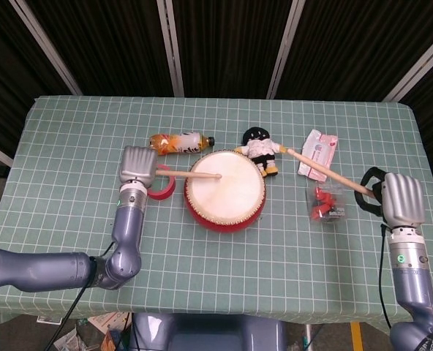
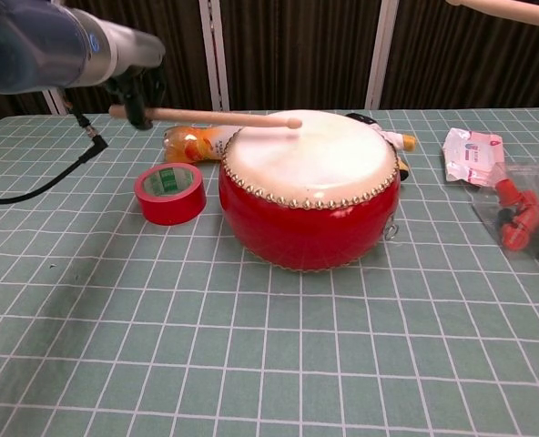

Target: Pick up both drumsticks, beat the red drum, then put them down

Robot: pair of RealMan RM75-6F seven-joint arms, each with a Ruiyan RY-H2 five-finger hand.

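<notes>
The red drum [image 1: 225, 190] [image 2: 308, 191] with a cream skin stands mid-table. My left hand [image 1: 137, 165] [image 2: 138, 91] grips a wooden drumstick [image 1: 191, 175] [image 2: 206, 116] lying level, its tip on or just above the drumhead just left of its centre. My right hand [image 1: 399, 199] holds the second drumstick [image 1: 326, 173], raised at the right and pointing up-left toward the doll; only a sliver of this drumstick [image 2: 511, 8] shows at the top right of the chest view, where the right hand itself is out of frame.
A red tape roll [image 1: 158, 184] [image 2: 169, 192] lies left of the drum beneath the left stick. Behind the drum are an orange drink bottle [image 1: 177, 142] and a small doll [image 1: 261, 150]. A wipes packet [image 1: 318, 152] and a clear bag of red parts [image 1: 328, 205] lie at the right.
</notes>
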